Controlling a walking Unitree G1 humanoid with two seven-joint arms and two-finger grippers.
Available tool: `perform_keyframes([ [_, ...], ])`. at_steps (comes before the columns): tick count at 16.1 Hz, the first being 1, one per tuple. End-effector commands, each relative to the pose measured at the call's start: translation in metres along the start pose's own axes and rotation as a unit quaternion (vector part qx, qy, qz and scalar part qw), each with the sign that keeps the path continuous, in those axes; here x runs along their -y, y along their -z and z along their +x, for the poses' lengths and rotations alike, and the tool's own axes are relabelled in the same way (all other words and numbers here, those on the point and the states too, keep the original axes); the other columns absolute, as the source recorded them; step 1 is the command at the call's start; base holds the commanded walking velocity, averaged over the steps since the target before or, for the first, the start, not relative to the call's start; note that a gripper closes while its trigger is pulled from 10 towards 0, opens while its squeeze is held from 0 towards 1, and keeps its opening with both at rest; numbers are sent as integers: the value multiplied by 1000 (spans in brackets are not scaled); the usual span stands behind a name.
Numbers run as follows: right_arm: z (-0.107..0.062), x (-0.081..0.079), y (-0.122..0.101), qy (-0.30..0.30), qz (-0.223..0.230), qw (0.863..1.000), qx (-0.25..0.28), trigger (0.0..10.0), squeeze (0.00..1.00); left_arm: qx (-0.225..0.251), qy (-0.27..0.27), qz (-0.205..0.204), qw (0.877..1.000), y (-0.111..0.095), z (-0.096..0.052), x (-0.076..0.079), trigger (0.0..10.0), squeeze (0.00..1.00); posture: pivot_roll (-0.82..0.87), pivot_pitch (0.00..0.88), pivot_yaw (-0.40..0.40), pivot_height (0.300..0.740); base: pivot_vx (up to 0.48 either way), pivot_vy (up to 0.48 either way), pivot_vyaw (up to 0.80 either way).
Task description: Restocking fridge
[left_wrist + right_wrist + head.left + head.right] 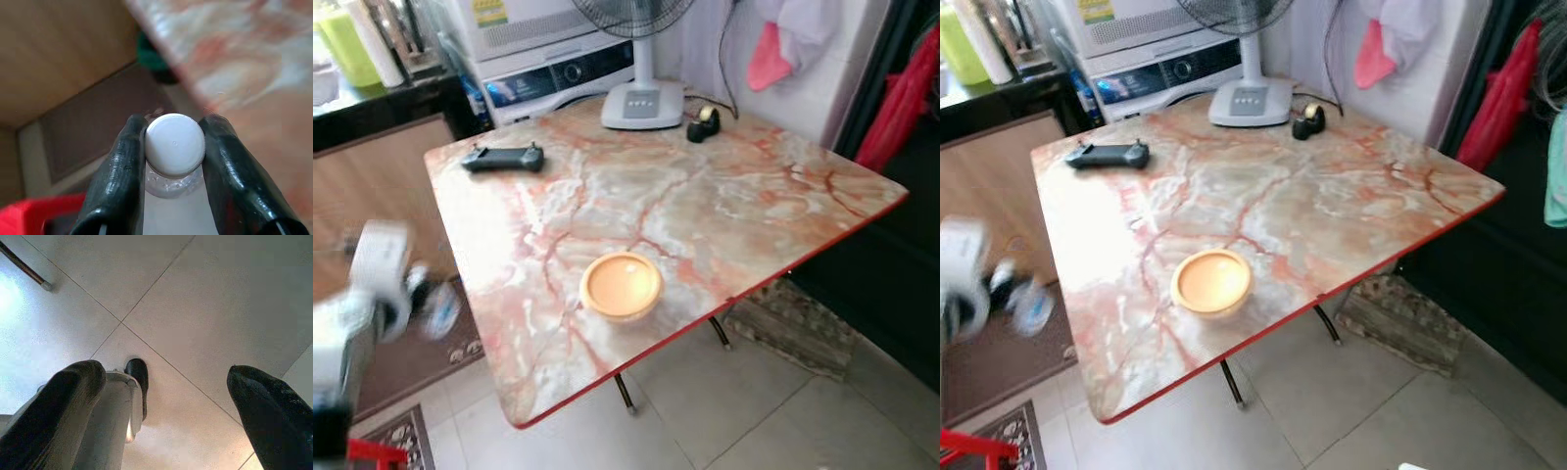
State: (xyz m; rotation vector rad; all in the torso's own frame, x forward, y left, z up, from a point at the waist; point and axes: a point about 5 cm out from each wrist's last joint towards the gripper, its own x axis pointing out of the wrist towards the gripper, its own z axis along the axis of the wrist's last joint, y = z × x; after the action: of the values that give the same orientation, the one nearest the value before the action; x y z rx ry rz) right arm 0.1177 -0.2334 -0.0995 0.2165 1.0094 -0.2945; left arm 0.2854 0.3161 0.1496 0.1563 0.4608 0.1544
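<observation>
Bottle [174,152] in the left end effector [173,147], white cap toward the wrist camera, both black fingers [122,171] pressed against its neck just under the cap. From where I stand that arm is off the table's [705,206] left edge, out over the floor and the dark rug [411,357], blurred in the head views. On the marble-patterned table, an orange bowl [621,285] sits near the front edge, well apart from everything else. A black controller [503,158] lies by the back left corner. At the far edge, the white base of a fan [643,104] stands with a small black tape holder [704,124] just beside it. Behind the table there is a white washing machine [548,69]. The right end effector [166,406] hangs low over the pale floor tiles [205,308], fingers spread wide, nothing between them. A dark table leg's tip [24,267] shows near it on the tiles.
</observation>
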Motion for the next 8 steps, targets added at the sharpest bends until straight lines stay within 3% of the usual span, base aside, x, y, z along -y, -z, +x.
perform_keyframes([
  [1,0,-3,5,-5,-4,1000,-11,10000,0,11,-20,1,1000,3,0,-6,10000,0,104,0,61,740,0,0,0],
  [2,0,-3,5,-6,-5,1000,-11,10000,0,-9,-27,-37,999,33,2,-9,10000,0,93,0,63,740,0,0,0],
  [4,-1,-2,5,-6,-5,1000,-10,10000,0,-58,-44,-46,996,90,2,-5,10000,0,95,0,63,740,0,0,0],
  [5,-1,-2,5,-5,-6,1000,-10,10000,0,-73,-39,-50,995,129,1,5,10000,0,89,0,61,740,0,0,0],
  [8,-1,0,6,-1,-5,1000,-11,10000,0,-155,-15,-27,987,191,-4,37,10000,0,71,0,56,740,0,0,0],
])
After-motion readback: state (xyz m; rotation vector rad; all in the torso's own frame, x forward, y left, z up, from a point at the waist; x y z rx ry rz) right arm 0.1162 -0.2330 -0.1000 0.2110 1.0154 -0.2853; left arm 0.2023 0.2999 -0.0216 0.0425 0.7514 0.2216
